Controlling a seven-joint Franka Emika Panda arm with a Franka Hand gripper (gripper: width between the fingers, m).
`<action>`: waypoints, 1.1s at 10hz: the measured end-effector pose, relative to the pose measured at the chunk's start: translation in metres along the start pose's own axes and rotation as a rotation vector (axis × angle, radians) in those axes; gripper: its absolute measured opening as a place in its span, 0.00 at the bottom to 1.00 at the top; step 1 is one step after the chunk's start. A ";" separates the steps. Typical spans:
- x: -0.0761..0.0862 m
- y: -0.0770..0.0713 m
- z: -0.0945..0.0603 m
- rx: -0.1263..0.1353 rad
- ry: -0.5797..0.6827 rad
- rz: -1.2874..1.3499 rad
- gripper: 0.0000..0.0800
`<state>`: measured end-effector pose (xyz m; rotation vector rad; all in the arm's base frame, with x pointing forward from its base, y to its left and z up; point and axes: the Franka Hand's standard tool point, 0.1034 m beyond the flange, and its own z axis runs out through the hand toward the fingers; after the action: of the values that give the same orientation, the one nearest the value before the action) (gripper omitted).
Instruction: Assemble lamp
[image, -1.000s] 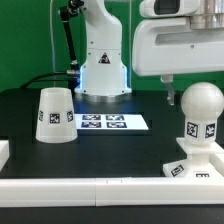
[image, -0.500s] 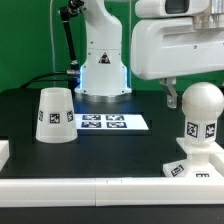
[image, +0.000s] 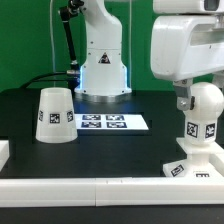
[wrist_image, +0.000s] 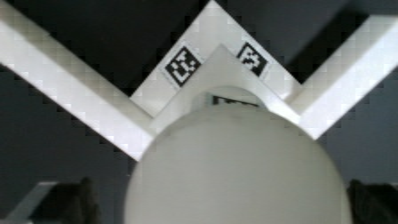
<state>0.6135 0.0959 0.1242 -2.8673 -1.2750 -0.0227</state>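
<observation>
The gripper (wrist_image: 210, 195) hangs over the bulb (image: 205, 108) with its jaws spread and holding nothing: in the wrist view the two dark fingers (wrist_image: 54, 200) sit at either side of the bulb's rounded head, a sliver of dark gap showing on at least one side. In the exterior view one finger shows just beside the head on the exterior view's left, while the other is hidden. The bulb stands upright on the flat square base (image: 192, 167), which is pushed into the corner formed by the white rails (image: 100, 190) at the edge of the black table (image: 150, 140); the wrist view shows two of the base's tags on the side away from that corner. Whether the bulb is fully seated in the base cannot be told from here. The shade (image: 55, 114) rests wide end down, well apart on the exterior view's left, with the marker board (image: 103, 122) between it and the bulb. The likely trouble is the grasp itself: the head is smooth and domed, so jaws that close too high or off-centre could squeeze it out sideways or tip the bulb on its seat. A one-sided touch could also nudge the base out of the corner, and any twist applied with a weak hold would probably just slip.
</observation>
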 end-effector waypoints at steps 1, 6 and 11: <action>0.001 -0.002 0.001 -0.004 -0.007 -0.074 0.87; 0.001 -0.003 0.004 -0.029 -0.043 -0.402 0.87; -0.001 -0.001 0.005 -0.030 -0.046 -0.418 0.72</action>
<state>0.6120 0.0957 0.1196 -2.5799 -1.8713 0.0242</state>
